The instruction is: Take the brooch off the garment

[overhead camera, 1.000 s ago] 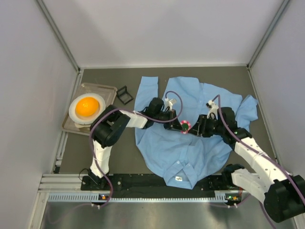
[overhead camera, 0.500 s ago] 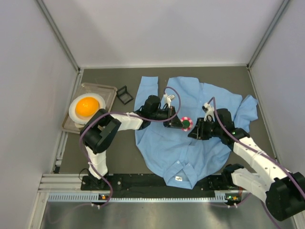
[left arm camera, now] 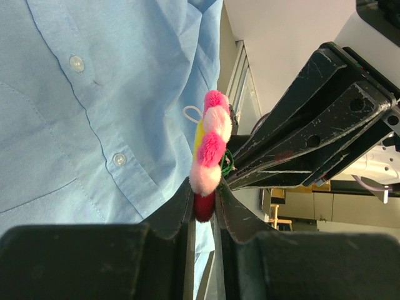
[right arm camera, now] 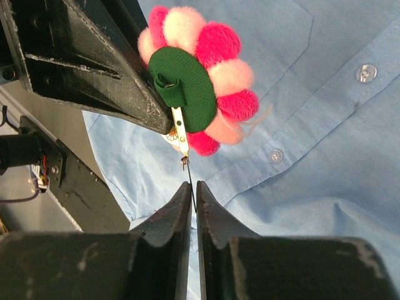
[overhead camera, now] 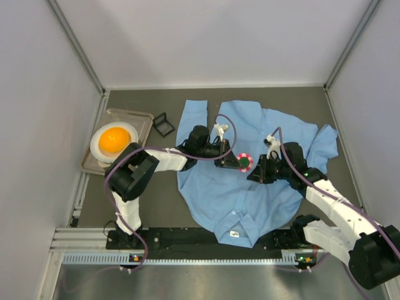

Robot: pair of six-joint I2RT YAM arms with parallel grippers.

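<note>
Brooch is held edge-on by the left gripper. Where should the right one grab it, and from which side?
Take the thin metal pin hanging off the green felt back of the brooch, coming from the back side, jaws across the wire. The left gripper clamps the petal rim, and the back faces the right gripper, already closed at the pin's tip.

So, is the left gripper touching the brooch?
Touching. In the left wrist view the left gripper pinches the brooch by its bottom petal.
</note>
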